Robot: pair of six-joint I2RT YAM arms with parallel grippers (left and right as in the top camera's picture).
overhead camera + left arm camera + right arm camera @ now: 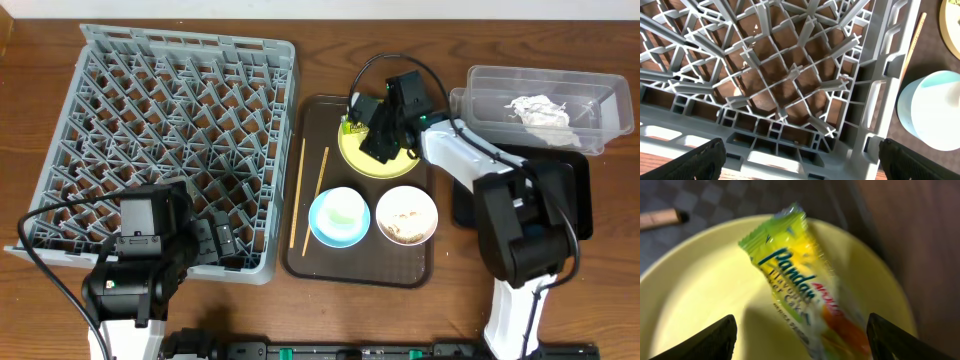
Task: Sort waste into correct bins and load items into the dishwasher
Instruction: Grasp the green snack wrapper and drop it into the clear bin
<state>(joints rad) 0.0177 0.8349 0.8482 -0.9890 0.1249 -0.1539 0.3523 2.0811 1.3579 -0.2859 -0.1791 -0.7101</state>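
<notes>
"Wooden table [320,40] all round; where is the snack wrapper [800,285]?"

"Lying on the yellow plate [705,295], at the far end of the brown serving tray [310,110]; the right gripper [802,347] hangs over it, claw spread wide, one finger on either side, gripping nothing."

"Touching it?"

"Cannot tell for certain; the fingers [705,340] look clear of it."

"And round about?"

"Two chopsticks [297,200] lie along the tray's left side; nearer than the plate stand the light blue bowl [340,217] and the white bowl [407,215] with pale scraps; right of the tray, the clear tub [590,95] holds crumpled paper [540,113]; the black tray [578,195] lies nearer, partly under the right arm."

"The other arm?"

"Left gripper [807,165] over the near right corner of the grey dish rack [170,120]; claw at its widest, empty."
</notes>
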